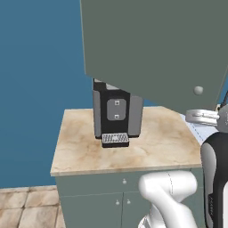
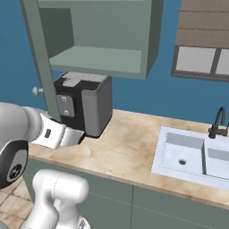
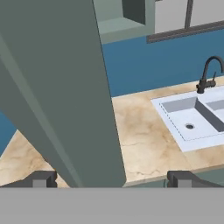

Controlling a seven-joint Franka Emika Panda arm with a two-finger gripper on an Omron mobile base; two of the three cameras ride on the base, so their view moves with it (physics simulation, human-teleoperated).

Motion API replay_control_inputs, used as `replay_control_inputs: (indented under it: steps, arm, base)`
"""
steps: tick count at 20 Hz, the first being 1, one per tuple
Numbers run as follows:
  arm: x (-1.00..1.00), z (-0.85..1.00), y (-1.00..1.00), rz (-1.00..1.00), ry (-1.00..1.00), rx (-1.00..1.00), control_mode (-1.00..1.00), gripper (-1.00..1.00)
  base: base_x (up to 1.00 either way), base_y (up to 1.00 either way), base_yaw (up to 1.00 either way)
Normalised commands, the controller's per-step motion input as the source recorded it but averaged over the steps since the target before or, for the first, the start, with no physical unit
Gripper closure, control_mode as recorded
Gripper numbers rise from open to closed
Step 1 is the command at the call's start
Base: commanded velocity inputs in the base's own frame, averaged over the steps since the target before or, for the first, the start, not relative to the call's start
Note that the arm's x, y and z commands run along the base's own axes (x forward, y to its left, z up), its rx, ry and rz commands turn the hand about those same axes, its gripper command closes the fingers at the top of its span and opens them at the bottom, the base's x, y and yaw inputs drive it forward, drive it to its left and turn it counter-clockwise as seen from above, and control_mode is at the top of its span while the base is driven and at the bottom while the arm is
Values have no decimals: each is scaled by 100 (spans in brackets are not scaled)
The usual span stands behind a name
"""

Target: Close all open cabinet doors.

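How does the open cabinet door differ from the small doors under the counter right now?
The cabinet door is a large wall panel swung wide open, exposing the shelf; the under-counter doors are small and shut flush. The cabinet door carries one knob near a lower corner; the under-counter doors' knobs sit near their top edges. Both share the matte grey-green colour and round silver knobs.

- A grey-green cabinet door swings open across the upper frame, its round silver knob near the lower right corner.
- A black-and-grey coffee machine stands on the marble worktop, partly behind the door.
- The white arm rises at lower right.
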Motion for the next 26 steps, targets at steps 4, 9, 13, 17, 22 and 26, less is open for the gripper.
replay_control_inputs:
  steps: [4, 9, 13, 17, 22, 26]
  arm:
    - [0, 0, 0, 0, 0, 0, -100, -100]
    - [-8, 0, 0, 0, -3, 0, -100, -100]
    - [-19, 0, 2, 0, -10, -1, -100, -100]
    - [-49, 7, 4, 0, -22, -5, -100, -100]
    - [-87, 12, 15, -1, -36, -14, -100, -100]
    - [-73, 7, 23, -7, -13, -16, -100, -100]
  base:
    - [0, 0, 0]
    - [0, 0, 0]
    - [0, 0, 0]
    - [0, 0, 0]
    - [0, 0, 0]
    - [0, 0, 0]
